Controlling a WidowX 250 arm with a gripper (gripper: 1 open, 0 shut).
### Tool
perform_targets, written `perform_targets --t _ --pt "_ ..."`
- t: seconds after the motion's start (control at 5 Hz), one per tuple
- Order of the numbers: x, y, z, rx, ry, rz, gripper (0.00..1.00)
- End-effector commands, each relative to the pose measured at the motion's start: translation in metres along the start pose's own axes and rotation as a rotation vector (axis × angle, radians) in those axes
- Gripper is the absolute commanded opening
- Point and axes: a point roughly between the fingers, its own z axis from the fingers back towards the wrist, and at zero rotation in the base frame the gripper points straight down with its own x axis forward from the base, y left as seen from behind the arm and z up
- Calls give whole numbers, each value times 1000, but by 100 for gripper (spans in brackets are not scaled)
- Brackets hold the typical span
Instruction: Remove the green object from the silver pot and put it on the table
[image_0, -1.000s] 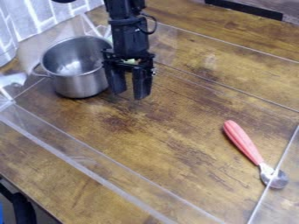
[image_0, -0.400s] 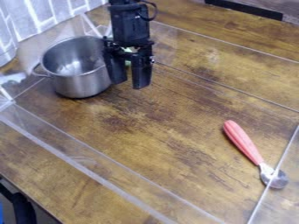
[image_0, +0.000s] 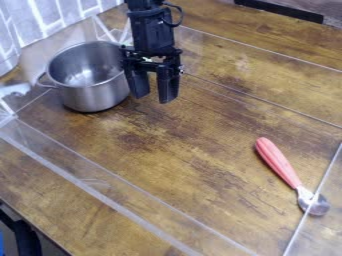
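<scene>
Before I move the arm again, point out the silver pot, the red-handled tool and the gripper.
Silver pot (image_0: 94, 95): camera view, outer side wall.
Red-handled tool (image_0: 278, 163): camera view, handle.
Gripper (image_0: 154, 84): camera view, midway between the fingers.

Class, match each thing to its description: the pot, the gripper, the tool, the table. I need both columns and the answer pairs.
Things
1. silver pot
2. gripper
3. tool
4. table

Descriptions
A. red handle
B. brown wood
C. shiny metal, wide mouth
D. black, beside the pot

Pairs: 1-C, 2-D, 3-A, 4-B
</scene>
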Motion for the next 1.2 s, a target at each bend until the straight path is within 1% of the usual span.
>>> perform_targets --t 0.0,0.2,0.4,0.8,1.0 --pt "9 8 8 18 -23 -28 100" --pt "11 14 -2 19 -16 -9 100" --pt "11 20 -7 17 -17 8 0" --pt "13 12 -15 47 20 -172 0" --pt "12 13 -9 43 2 -160 0"
